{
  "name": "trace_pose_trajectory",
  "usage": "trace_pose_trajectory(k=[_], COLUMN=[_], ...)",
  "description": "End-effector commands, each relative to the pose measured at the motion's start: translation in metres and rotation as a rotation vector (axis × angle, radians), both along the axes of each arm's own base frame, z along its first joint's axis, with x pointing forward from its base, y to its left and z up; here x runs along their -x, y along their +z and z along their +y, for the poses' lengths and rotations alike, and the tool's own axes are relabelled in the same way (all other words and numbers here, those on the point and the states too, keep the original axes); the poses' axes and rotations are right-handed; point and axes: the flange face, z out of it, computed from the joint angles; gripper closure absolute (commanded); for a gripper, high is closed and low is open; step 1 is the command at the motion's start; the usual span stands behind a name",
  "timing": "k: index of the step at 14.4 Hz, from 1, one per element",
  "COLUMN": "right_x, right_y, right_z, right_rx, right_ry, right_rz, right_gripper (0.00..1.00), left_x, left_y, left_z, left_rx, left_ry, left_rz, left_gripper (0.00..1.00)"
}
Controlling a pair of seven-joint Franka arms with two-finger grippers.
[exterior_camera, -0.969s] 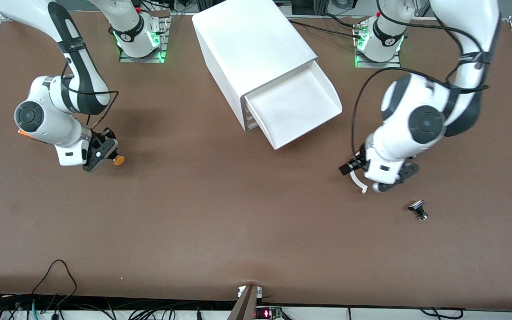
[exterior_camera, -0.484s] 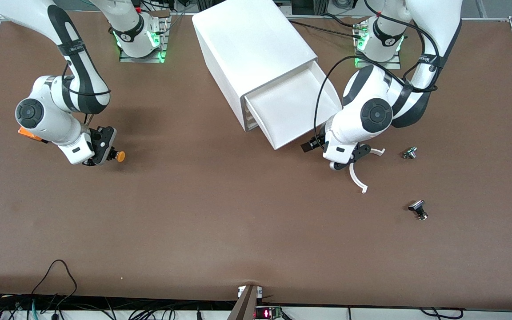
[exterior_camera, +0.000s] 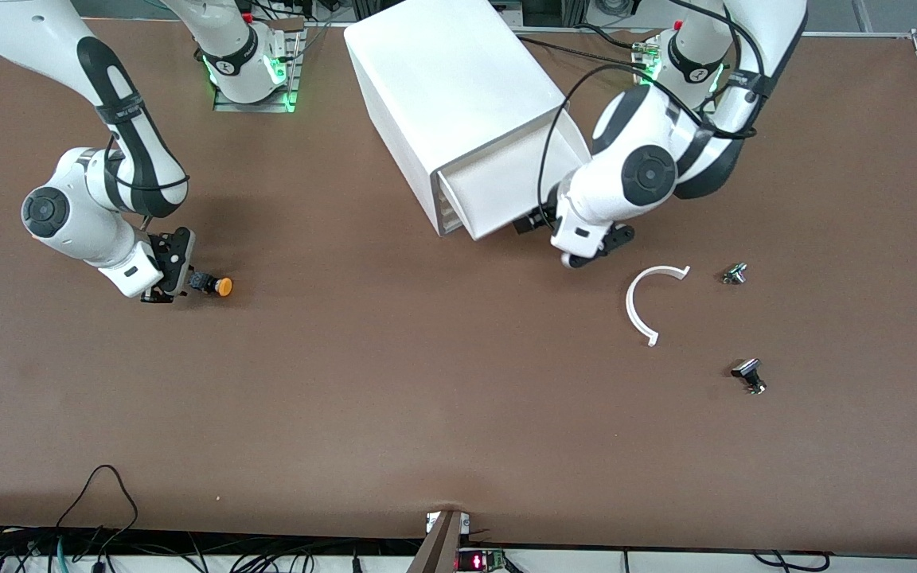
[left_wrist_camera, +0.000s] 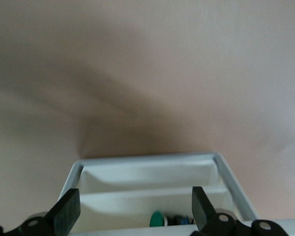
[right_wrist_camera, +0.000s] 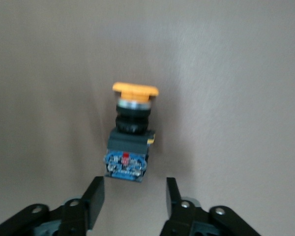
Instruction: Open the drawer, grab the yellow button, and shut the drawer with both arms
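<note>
Button [exterior_camera: 216, 286] out on tabletop [exterior_camera: 395, 398], frame's left-middle, right end effector [exterior_camera: 165, 274] spread, clear of it; drawer [exterior_camera: 498, 187] upper-center part-open, left end effector [exterior_camera: 578, 253] spread at its front — closing remains.

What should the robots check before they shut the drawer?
1. Button out of the drawer: ok, it lies on the table.
2. Right gripper let go of it: ok, fingers open, button apart from them.
3. Drawer needs closing: not ok yet, it sticks out of the cabinet.
4. Left gripper at the drawer front: ok, open, over its front edge.
5. Things inside lie low enough: cannot tell.
6. White curved piece out of the way: ok, it lies nearer the front camera.
</note>
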Motion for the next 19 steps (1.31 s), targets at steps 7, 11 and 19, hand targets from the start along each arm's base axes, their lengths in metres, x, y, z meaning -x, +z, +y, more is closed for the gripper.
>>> trace_pose_trajectory(k=[7,11,19], right_x=[-0.06,-0.082,-0.07], right_y=[0.138,0.221,0.305], right_z=[0.052,0.109,0.22], right_rx=[-0.104,-0.139,-0.186], right_ry=[-0.047,-0.084,-0.587], right_rz=[-0.062,-0.049,-0.04], right_gripper=[0.0,0.0,0.0], left_x=[0.085,0.077,-0.08], left_y=[0.006,0.002,0.043], left_z=[-0.044,-0.037,0.153], left_rx=[0.002,0.009,0.046], left_ry=[-0.15,-0.138,-0.275], left_rz=[0.198,0.2,-0.197], left_gripper=[0.0,0.0,0.0])
